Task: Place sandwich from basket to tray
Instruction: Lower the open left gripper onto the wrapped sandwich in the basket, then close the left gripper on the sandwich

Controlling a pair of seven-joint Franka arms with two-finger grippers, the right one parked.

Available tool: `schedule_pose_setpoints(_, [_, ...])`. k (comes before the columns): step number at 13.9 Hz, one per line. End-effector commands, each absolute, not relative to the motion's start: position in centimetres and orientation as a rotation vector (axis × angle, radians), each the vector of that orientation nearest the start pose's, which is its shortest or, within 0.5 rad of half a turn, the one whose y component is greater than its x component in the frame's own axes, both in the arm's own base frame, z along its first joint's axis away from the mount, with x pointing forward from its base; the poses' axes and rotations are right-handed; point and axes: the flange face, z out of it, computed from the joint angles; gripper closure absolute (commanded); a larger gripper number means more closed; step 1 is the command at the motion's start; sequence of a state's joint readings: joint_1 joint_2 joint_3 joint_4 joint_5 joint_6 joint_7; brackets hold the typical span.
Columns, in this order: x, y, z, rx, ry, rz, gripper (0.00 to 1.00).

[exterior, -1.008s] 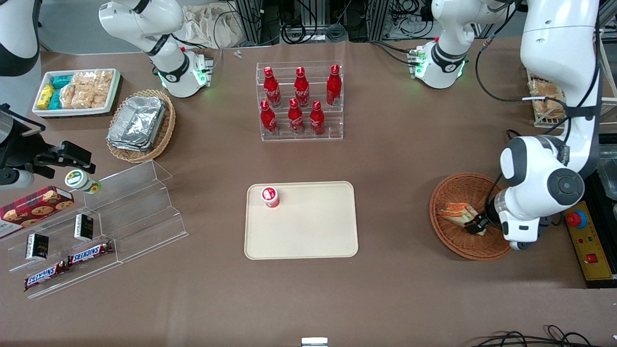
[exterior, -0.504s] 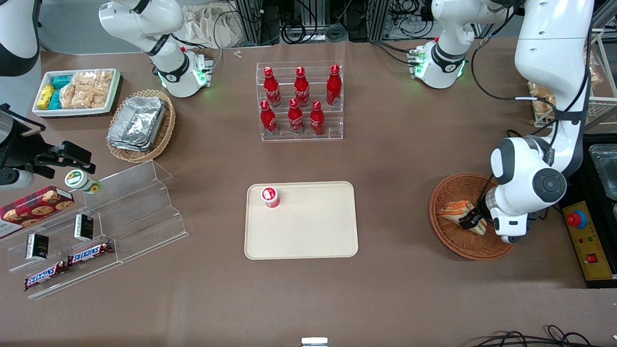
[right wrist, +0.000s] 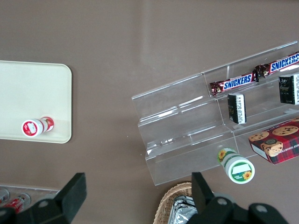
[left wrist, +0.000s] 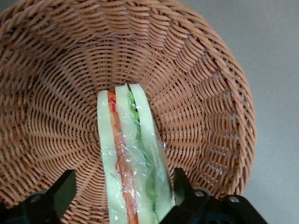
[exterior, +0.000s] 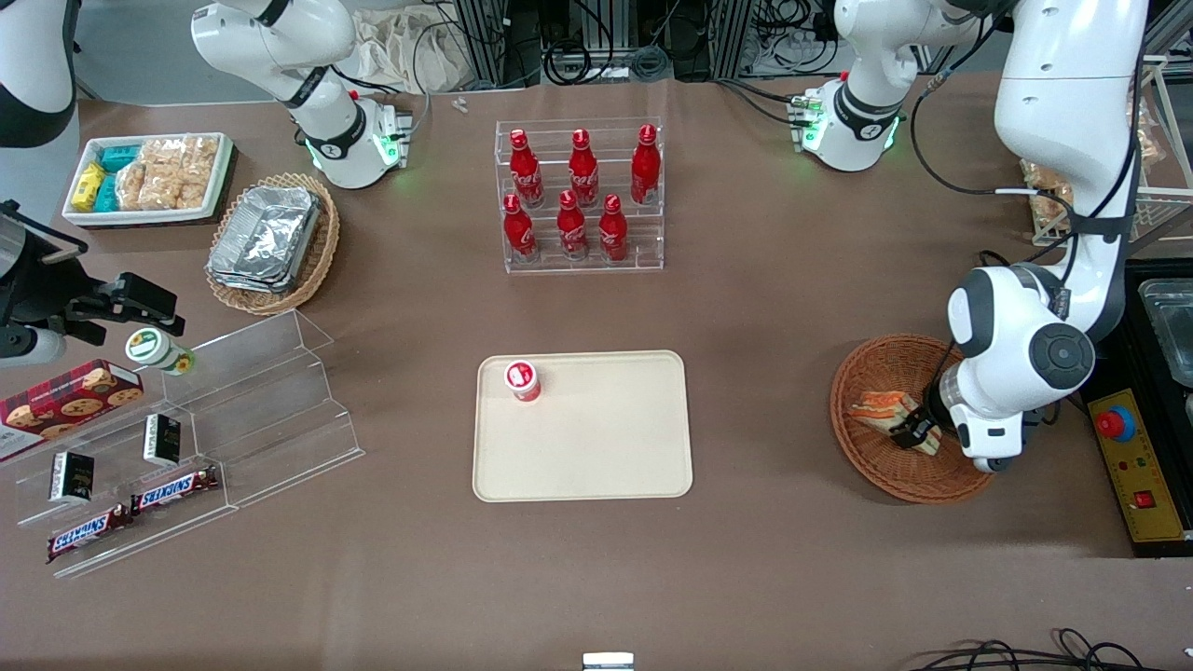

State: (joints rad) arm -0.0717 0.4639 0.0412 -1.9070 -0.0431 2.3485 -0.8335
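Sandwich point(left wrist: 133, 163) first, since my wrist camera is right on top of it: it lies in the basket point(left wrist: 56, 93) with its cut face up, white bread with an orange layer and a green layer under clear wrap, and its end runs in between my two fingers point(left wrist: 60, 191). One finger looks to be touching the green-side slice; the other stands clear of the bread with wicker showing in the gap, so the jaws are spread around the wedge and have not closed on it. From the front camera I see my gripper point(exterior: 915, 432) low inside the basket point(exterior: 862, 466), over the end of the sandwich point(exterior: 878, 406) that lies nearer the working arm's end of the table. The left arm point(exterior: 1021, 373) is folded tightly above it: the wrist hangs straight down over the basket's rim, the big round joint sits just above that, and the upper link rises steeply toward the arm's base at the table's edge farthest from the camera. Toward the middle of the table, well apart from the basket, the tray point(exterior: 596, 447) lies flat with a small red-capped cup point(exterior: 523, 380) standing in one corner. Farther from the camera than the tray, a clear rack of red bottles point(exterior: 580, 196) stands on the brown table point(exterior: 764, 280).
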Motion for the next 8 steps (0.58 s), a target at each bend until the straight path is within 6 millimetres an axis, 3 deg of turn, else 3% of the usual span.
schedule_pose_setpoints(1, [62.55, -2.16, 25.05, -2.838, -1.383, -0.002, 0.11])
schedule_pose_setpoints(5, [62.09, -2.05, 24.52, -2.796, -1.446, 0.028, 0.13])
schedule_pose_setpoints(8, [62.05, -2.15, 24.85, -2.771, -1.487, 0.035, 0.31])
